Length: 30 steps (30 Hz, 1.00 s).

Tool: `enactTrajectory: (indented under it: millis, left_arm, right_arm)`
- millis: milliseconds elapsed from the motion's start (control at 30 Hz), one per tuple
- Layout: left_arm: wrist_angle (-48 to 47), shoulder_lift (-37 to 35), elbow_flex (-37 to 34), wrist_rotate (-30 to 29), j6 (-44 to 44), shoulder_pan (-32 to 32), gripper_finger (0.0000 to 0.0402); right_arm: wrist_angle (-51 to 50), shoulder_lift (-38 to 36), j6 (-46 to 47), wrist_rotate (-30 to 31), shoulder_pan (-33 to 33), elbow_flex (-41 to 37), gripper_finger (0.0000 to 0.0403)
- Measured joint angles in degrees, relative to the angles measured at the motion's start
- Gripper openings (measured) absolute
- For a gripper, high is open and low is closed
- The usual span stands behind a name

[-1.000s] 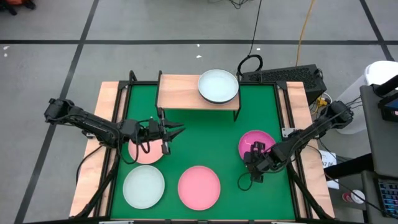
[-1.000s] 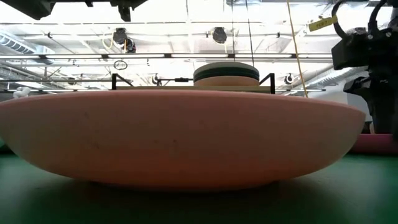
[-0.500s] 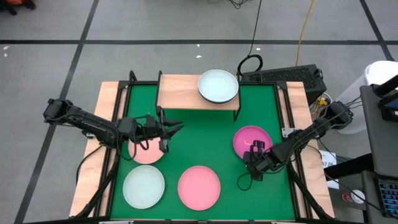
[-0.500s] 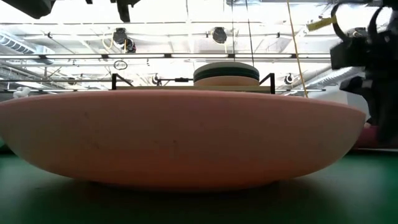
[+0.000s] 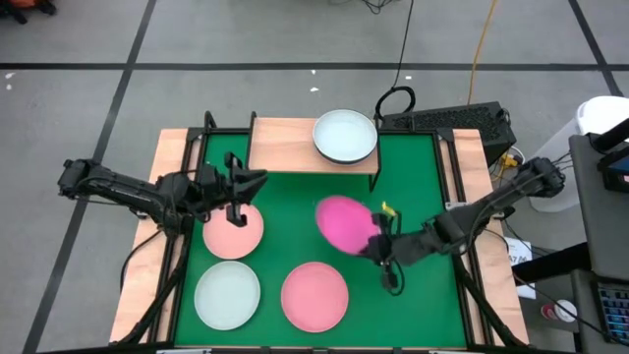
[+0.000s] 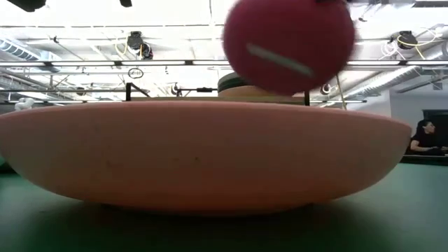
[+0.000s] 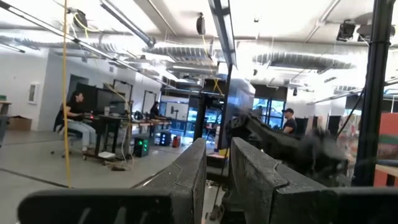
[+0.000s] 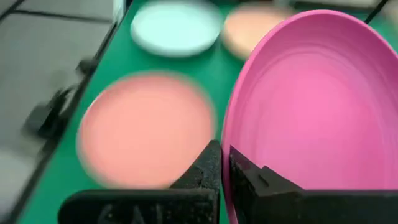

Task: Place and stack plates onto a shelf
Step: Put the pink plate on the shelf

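Above the mat — right hand (image 5: pixel 378 239) pinches magenta plate (image 5: pixel 344 224), tilted.

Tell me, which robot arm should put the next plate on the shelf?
Probably the right. Its right gripper already pinches the magenta plate's rim, lifted off the table, with the shelf ahead. The left gripper holds nothing, high above the salmon plate.
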Motion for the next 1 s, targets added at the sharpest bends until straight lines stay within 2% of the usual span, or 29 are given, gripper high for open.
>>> enactTrajectory:
  millis: [167, 367, 433, 567, 800, 1000]
  left_arm:
    - [1.8, 0.0, 0.0, 0.0, 0.1, 0.0, 0.0081]
    - [5.6, -1.7, 0.0, -1.7, 2.4, 1.0, 0.0081]
    - [4.4, -3.2, 0.0, -2.0, 2.6, 1.8, 0.0081]
    - [0.0, -6.7, 0.0, -2.0, 4.1, 3.7, 0.0081]
    - [-7.7, -11.4, 0.0, -2.0, 3.8, 7.6, 0.0081]
    - [-10.2, -11.6, 0.0, -2.0, 3.7, 8.3, 0.0081]
  right_arm:
    - [3.0, 0.5, -14.1, 4.9, -6.5, 7.1, 0.0]
    - [9.5, 4.3, -30.4, 4.3, -16.2, 12.7, 0.0]
    - [11.0, 6.9, -35.1, 1.9, -19.6, 14.7, 0.0]
    - [11.6, 14.2, -39.0, -4.7, -25.8, 19.6, 0.0]
    - [11.8, 27.3, -44.6, -9.0, -33.3, 28.2, 0.0]
    - [15.4, 34.5, -46.7, -13.5, -37.4, 32.7, 0.0]
